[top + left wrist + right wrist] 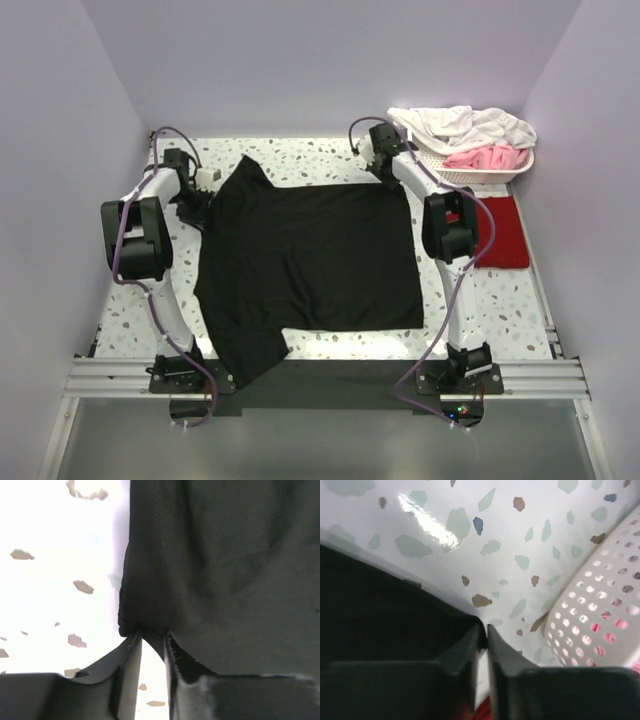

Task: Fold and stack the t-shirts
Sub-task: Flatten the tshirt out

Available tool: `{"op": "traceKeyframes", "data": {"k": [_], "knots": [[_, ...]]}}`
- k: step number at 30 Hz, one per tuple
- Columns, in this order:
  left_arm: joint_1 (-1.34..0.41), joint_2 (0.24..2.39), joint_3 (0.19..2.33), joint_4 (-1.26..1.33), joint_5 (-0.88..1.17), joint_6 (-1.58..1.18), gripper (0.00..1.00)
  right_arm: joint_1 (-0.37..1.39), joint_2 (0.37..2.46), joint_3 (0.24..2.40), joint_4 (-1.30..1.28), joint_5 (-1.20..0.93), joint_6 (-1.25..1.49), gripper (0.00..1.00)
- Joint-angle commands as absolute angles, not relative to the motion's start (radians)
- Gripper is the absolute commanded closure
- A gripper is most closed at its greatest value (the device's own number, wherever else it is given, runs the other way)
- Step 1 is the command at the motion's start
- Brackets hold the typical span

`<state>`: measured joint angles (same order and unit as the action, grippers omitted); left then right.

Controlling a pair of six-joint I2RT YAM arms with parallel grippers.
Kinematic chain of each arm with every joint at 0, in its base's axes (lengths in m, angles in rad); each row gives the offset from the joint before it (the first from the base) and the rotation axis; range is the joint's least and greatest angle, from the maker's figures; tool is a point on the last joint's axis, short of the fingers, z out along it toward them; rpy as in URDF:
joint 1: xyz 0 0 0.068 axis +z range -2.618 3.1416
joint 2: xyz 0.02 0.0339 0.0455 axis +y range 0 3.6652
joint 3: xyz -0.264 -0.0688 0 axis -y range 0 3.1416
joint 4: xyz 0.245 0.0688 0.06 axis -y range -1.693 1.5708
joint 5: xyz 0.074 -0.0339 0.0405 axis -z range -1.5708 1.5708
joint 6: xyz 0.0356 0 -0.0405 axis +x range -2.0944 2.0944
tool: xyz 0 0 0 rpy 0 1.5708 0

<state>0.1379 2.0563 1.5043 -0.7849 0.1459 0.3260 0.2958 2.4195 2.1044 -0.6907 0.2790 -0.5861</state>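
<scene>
**Desk:** Why do both arms reach for the shirt?

**Photographer:** The black t-shirt (310,260) lies spread mid-table. The left gripper (152,637) at 10 o'clock is open at the shirt's left edge and the right gripper (484,629) at 1 o'clock pinches its far edge, likely to draw it over for a fold. The dark red t-shirt (503,232) sits folded at 3 o'clock.

**Desk:** What do the wrist cameras add?

**Photographer:** The right gripper's pinch: cloth nipped between closed fingertips. Only the overhead view shows the shirt's whole outline.

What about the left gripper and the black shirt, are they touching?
Touching. The left wrist view shows the left gripper with its jaws parted at the black shirt's edge.
</scene>
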Motion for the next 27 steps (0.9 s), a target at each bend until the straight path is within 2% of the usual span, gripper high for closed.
{"op": "traceKeyframes", "data": {"k": [1,2,3,6,10,14,19,23,27], "knots": [[0.143,2.022,1.569,-0.735,0.233,0.328,0.67,0.293,2.485,2.178,-0.684,0.382,-0.618,0.78],[0.141,2.001,1.607,-0.723,0.282,0.324,0.63,0.293,2.476,2.19,-0.689,0.39,-0.603,0.67],[0.14,1.996,1.632,-0.704,0.307,0.319,0.61,0.291,2.464,2.189,-0.695,0.385,-0.592,0.52],[0.123,2.038,1.764,-0.69,0.351,0.296,0.56,0.293,2.39,2.169,-0.719,0.341,-0.552,0.41],[0.078,2.19,1.978,-0.73,0.337,0.288,0.55,0.293,2.327,2.169,-0.807,0.255,-0.5,0.43],[0.022,2.334,2.147,-0.746,0.367,0.291,0.69,0.295,2.28,2.149,-0.877,0.189,-0.442,0.49],[-0.044,2.381,2.155,-0.718,0.315,0.307,0.75,0.295,2.218,2.111,-0.933,0.175,-0.413,0.55],[-0.061,2.391,2.141,-0.67,0.249,0.285,0.82,0.295,2.172,2.053,-0.919,0.181,-0.407,0.55],[-0.074,2.419,2.155,-0.66,0.209,0.281,0.84,0.295,2.154,2.016,-0.914,0.181,-0.4,0.55]]}}
